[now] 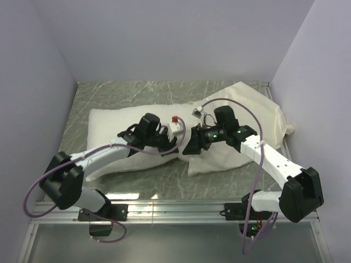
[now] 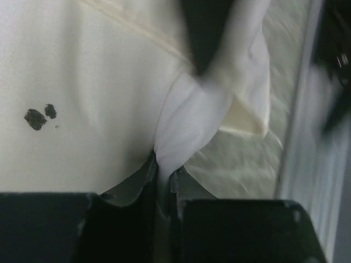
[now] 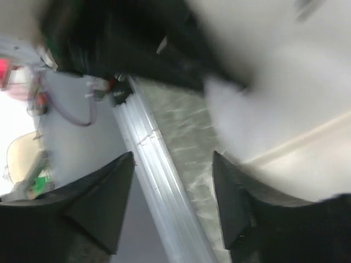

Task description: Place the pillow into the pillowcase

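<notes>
**A:** At the middle of the table (image 1: 137,96), where the pillow (image 1: 115,123) meets the pillowcase (image 1: 247,104), which arm actually has hold of anything?

**B:** The left gripper (image 2: 164,181). In its wrist view both fingers are squeezed together on a pinch of bright white cloth, and that looks to me like the pillow's right-hand corner. The fold comes straight up out of the fingertips. The rest of the pillow lies flat on the table off to the left, with the left arm reaching across its near side.

**A:** And the other one?

**B:** The right gripper (image 3: 173,189) is spread wide with nothing between its fingers. You just see table and the metal rail (image 3: 159,164) through the gap. That view is pretty blurry tho. From above it sits just beside the left gripper, over the pillowcase's near left corner.

**A:** Where's the pillowcase overall?

**B:** It's rumpled toward the far right of the table, with its left end against the pillow. A cream hemmed flap sits just right of the pinched fold. Can't tell if the pillow is inside it at all.
</notes>
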Tool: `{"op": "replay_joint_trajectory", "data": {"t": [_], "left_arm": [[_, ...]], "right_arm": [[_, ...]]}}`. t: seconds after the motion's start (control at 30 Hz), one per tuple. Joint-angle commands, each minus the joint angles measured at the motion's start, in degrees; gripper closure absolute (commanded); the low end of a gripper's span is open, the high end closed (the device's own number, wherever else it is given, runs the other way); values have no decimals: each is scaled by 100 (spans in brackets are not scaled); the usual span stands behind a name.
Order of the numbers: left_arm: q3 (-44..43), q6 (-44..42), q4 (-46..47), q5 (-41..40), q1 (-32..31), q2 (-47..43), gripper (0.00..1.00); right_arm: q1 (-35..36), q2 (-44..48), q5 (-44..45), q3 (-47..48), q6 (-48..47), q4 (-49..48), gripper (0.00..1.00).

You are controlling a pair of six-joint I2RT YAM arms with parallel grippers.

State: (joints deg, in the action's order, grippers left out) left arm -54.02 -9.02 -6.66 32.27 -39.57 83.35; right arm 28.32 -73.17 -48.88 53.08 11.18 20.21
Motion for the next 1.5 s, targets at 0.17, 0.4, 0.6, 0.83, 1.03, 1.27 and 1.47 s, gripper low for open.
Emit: {"op": "replay_joint_trajectory", "data": {"t": [0.17, 0.4, 0.6, 0.83, 1.03, 1.27, 1.47], "left_arm": [[797, -2061, -1628, 878, -947, -1506, 60], [-336, -1341, -1944, -202, -877, -1576, 37], [-681, -1435, -1858, -643, -447, -1743, 30], [-592, -2034, -1471, -836, -218, -1471, 25], [-381, -1991, -1014, -1320, -25, -1225, 27], [-223, -2078, -926, -1031, 72, -935, 57], [-293, -2148, -548, 75, 55, -636, 94]], "right_arm": [[-1373, -99, -65, 2142, -318, 729, 24], [-977, -2069, 2664, 4298, -968, 2618, 31], [-968, -2114, 3218, 3666, -1865, 3305, 26], [-995, -2605, 2929, 3288, -2023, 3411, 27], [-977, -2896, 2875, 3314, -1831, 3219, 64], [-872, -2949, 2473, 3797, -1496, 2981, 100], [15, -2694, 1716, 4069, -1066, 2376, 100]]}}
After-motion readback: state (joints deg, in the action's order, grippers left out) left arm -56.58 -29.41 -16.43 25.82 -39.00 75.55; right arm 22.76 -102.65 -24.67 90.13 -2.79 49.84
